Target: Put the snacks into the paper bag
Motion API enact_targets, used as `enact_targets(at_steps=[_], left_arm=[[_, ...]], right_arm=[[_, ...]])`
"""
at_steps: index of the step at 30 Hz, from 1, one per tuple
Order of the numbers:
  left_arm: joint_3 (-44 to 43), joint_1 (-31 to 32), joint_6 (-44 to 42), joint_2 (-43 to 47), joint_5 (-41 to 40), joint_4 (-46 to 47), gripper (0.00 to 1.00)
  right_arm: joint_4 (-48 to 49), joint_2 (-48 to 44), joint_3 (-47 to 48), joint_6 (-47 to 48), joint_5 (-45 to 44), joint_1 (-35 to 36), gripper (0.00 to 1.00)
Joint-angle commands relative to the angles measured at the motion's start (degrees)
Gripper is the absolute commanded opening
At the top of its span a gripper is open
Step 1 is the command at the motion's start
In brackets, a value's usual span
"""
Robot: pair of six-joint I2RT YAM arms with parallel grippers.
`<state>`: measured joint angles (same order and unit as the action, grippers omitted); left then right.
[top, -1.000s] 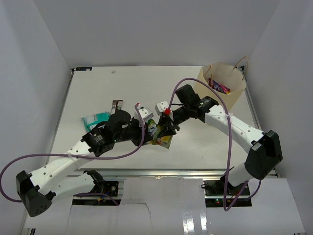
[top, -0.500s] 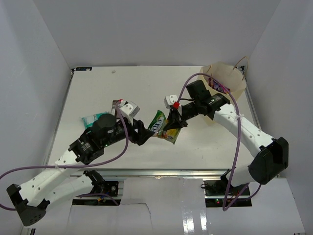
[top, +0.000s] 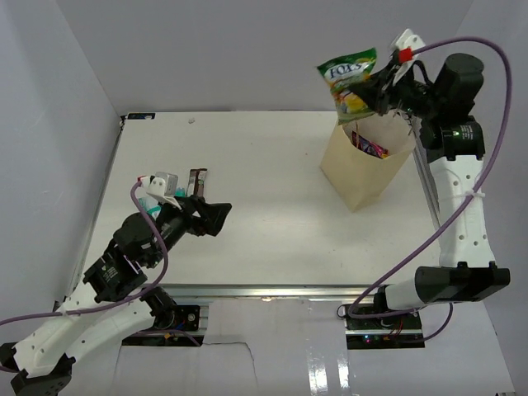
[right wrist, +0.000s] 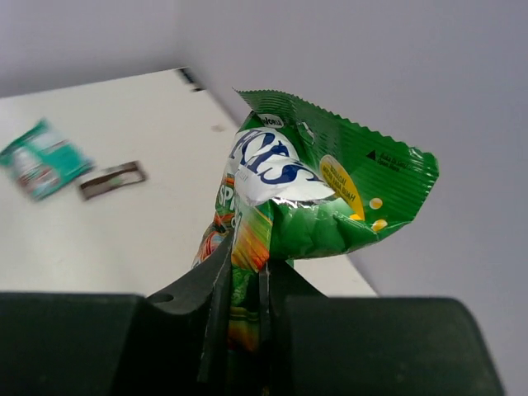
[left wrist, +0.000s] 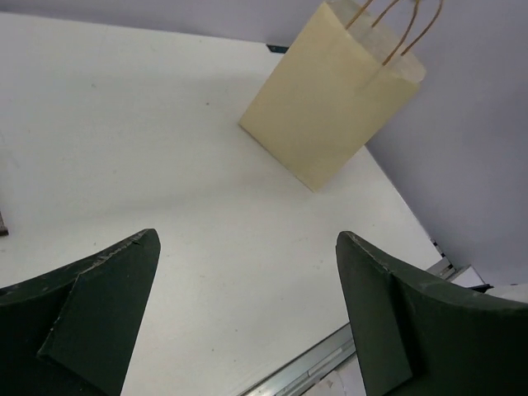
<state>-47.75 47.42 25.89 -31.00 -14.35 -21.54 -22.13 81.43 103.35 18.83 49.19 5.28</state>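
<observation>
My right gripper [top: 382,86] is shut on a green-yellow snack packet [top: 350,77], holding it in the air over the mouth of the paper bag [top: 363,173]. In the right wrist view the packet [right wrist: 330,190] is pinched between the fingers [right wrist: 216,272] around its middle. A pink packet [top: 369,147] shows inside the bag. My left gripper [top: 216,216] stands open and empty above the table's near left; its wrist view shows bare table between the fingers [left wrist: 99,305] and the bag [left wrist: 330,124] far off. A teal packet [top: 147,200] [right wrist: 41,157] and a dark narrow packet [top: 195,179] [right wrist: 111,179] lie at the left.
The bag stands at the table's far right corner, close to the right wall. A metal rail [left wrist: 330,355] runs along the table's front edge. Purple cables [top: 487,107] loop from both arms. The teal packet is partly hidden by the left arm.
The left gripper let go of the green-yellow packet, opened wide and drew back to the left. The right arm lifted the packet from the table's middle to above the bag.
</observation>
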Motion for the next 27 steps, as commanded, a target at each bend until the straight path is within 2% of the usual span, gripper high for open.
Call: enact_targets(at_steps=[1,2,5,9,12,16,18,21,25,26,27], left_arm=[[1.6,-0.1,3.6,-0.4,-3.8,-4.1,0.98],[1.8,-0.1,3.7,-0.5,-3.8,-4.3,0.98],[1.9,-0.1,3.7,-0.9,-4.0,-4.6,0.98],[2.2,-0.1,4.3,-1.7,-5.9,-5.9,0.98],[1.7,-0.1,7.3,-3.0,-11.5,-10.8,0.98],[1.0,-0.1,10.2,-4.7,-15.6,-16.1,0.98],[0.8,-0.1,10.9,-5.3,-16.8,-16.6,0.98],[-0.1,-0.2,12.5,-8.8,-18.8,-19.1,0.98],[-1.5,-0.2,12.5,-14.3,-19.0,-20.4,0.98],[-1.6,-0.2,12.4,-15.7,-19.0,-20.4,0.98],[-1.8,-0.4,12.8,-16.1,-19.1,-20.4,0.98]], right_arm=[[10.4,-1.4,4.3,-11.2,-15.8,-4.6,0.08],[10.8,-1.1,4.1,-11.4,-22.1,-6.5,0.08],[12.4,-1.1,1.8,-9.3,-30.8,-8.2,0.08],[14.5,-2.1,-6.2,-4.8,-35.5,-8.4,0.08],[16.7,-4.0,-14.6,-1.5,-36.1,-8.4,0.08],[15.7,-6.0,-23.6,1.9,-31.1,-8.3,0.08],[13.9,-6.5,-26.6,3.1,-22.3,-8.1,0.08],[6.5,-6.1,-27.9,8.8,-14.8,-5.5,0.08],[2.8,-5.1,-28.3,10.5,-12.3,-2.3,0.09],[2.4,-4.5,-28.1,9.8,-11.9,-2.2,0.1],[2.1,-4.2,-28.0,9.4,-11.9,-2.2,0.16]])
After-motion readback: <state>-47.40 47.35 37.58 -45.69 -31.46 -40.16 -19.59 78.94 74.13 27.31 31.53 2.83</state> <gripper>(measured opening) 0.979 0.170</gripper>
